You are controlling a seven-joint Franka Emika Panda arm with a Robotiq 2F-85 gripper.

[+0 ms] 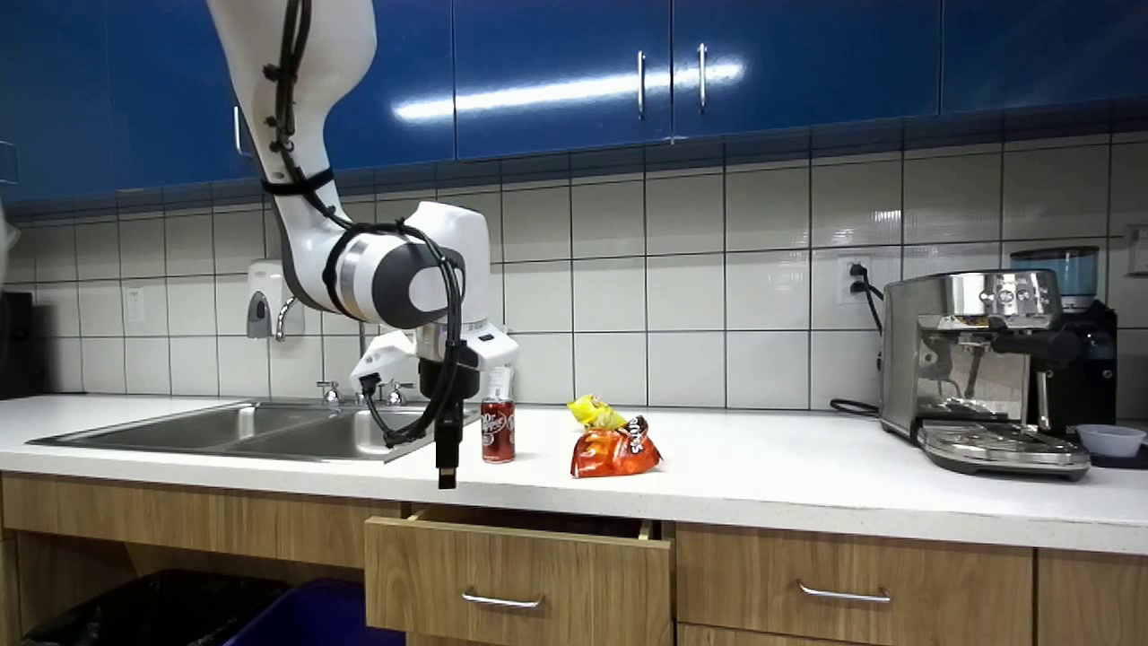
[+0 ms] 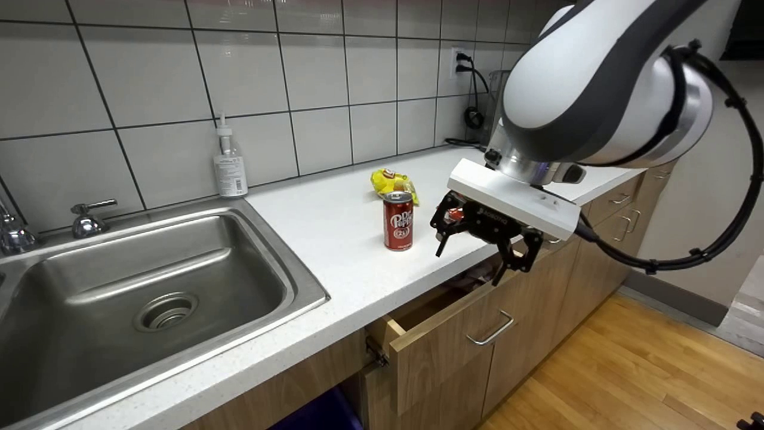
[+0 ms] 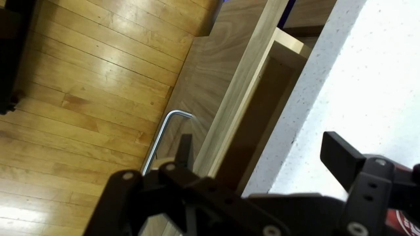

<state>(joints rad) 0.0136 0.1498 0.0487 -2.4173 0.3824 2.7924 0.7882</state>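
My gripper (image 2: 469, 261) is open, its fingers wide apart with nothing between them. It hangs over the counter's front edge, above a wooden drawer (image 1: 520, 574) that is pulled partway out. In the wrist view the drawer's inside (image 3: 262, 98) and its metal handle (image 3: 162, 131) show below the fingers. A red Dr Pepper can (image 2: 398, 224) stands upright on the counter, apart from the gripper; only a sliver of the can (image 3: 407, 219) appears at the wrist view's lower right. A red-orange chip bag (image 1: 615, 451) and a yellow bag (image 1: 595, 413) lie on the counter. The drawer's far end is hidden.
A steel sink (image 2: 179, 286) is set into the counter (image 1: 762, 458) beside the can. A pump bottle (image 2: 230, 167) stands behind it. An espresso machine (image 1: 978, 359) is at the counter's far end. Blue cabinets (image 1: 556, 81) hang above. Bins (image 1: 314, 615) stand underneath.
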